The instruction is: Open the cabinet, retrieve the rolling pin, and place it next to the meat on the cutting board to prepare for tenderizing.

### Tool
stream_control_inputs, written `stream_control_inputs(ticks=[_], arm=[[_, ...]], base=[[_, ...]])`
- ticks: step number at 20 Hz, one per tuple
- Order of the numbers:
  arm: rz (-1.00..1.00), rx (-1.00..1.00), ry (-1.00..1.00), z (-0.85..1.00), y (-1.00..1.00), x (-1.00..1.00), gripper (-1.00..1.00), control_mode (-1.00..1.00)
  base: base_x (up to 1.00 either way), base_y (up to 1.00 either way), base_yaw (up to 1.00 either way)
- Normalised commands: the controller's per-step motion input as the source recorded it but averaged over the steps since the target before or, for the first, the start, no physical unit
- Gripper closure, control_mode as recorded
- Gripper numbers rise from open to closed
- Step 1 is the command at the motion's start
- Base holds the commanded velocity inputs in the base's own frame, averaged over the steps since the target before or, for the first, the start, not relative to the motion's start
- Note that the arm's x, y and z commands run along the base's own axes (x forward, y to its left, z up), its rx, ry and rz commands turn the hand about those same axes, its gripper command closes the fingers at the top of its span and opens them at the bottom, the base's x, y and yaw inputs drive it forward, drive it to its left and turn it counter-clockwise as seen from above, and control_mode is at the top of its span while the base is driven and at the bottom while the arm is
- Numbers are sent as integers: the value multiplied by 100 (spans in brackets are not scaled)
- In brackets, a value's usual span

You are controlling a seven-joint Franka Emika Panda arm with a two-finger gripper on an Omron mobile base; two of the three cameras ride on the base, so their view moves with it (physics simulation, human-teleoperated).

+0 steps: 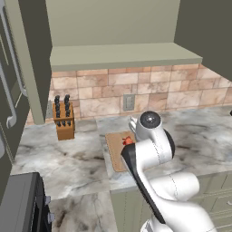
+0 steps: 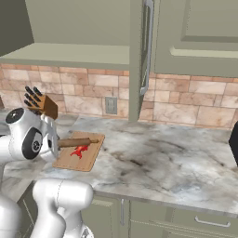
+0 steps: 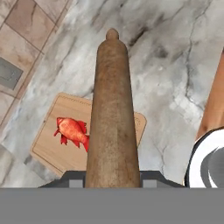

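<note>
The brown wooden rolling pin (image 3: pixel 113 113) runs straight out from my gripper (image 3: pixel 113 177), which is shut on its near end. In the right base view the rolling pin (image 2: pixel 74 142) hangs level just above the tan cutting board (image 2: pixel 88 158), with my gripper (image 2: pixel 55 142) at its left end. The red-orange meat (image 3: pixel 71 130) lies on the cutting board (image 3: pixel 52 151), to the left of the pin in the hand view. From the left base view the meat (image 1: pixel 128 141) peeks out beside my arm on the cutting board (image 1: pixel 114 156). The cabinet (image 1: pixel 113 22) stands open above, pale green inside.
A knife block (image 1: pixel 63 118) stands against the tiled wall, left of the board. The cabinet's open door (image 2: pixel 139 60) juts out over the counter, and a wall outlet (image 1: pixel 128 102) sits behind the board. A dark tall unit (image 1: pixel 9 90) borders the left. The marble counter (image 2: pixel 176 162) stretches right.
</note>
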Motion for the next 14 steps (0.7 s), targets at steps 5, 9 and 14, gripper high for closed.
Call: stream_control_inputs(ticks=[5,9,14], arm=[[0,0,5,-21,-5,33,100,-100],[1,0,5,-28,0,41,100,-100],[2,0,3,-34,0,43,100,-100]], base=[[0,0,0],[0,0,0],[0,0,0]])
